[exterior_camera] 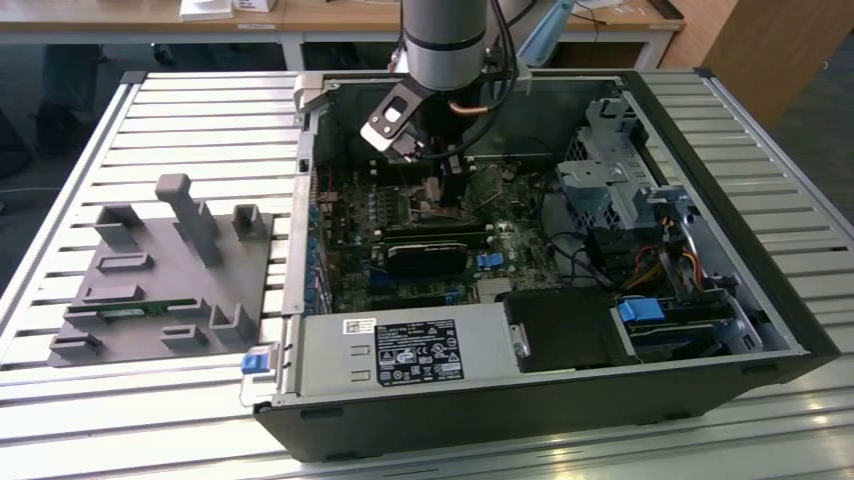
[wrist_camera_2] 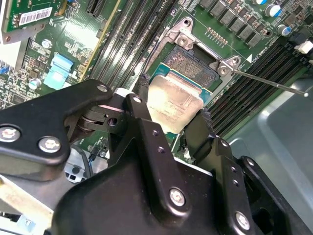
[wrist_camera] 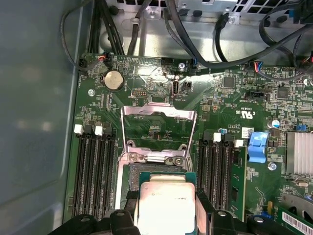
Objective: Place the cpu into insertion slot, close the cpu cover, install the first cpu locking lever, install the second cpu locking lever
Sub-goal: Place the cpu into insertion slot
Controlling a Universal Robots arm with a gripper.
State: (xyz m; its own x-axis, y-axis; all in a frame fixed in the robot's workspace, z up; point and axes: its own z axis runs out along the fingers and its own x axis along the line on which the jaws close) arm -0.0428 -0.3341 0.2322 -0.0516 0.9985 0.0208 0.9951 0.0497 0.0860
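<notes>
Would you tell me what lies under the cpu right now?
The insertion slot, its dark centre showing past the cpu; the rest lies hidden beneath the chip.

Slatted metal table (exterior_camera: 80,150), wooden desk (exterior_camera: 334,15) behind

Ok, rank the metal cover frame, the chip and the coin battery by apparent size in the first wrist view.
1. cover frame
2. chip, close behind; it is nearer the camera, so this order is unsure
3. coin battery, clearly smallest
</notes>
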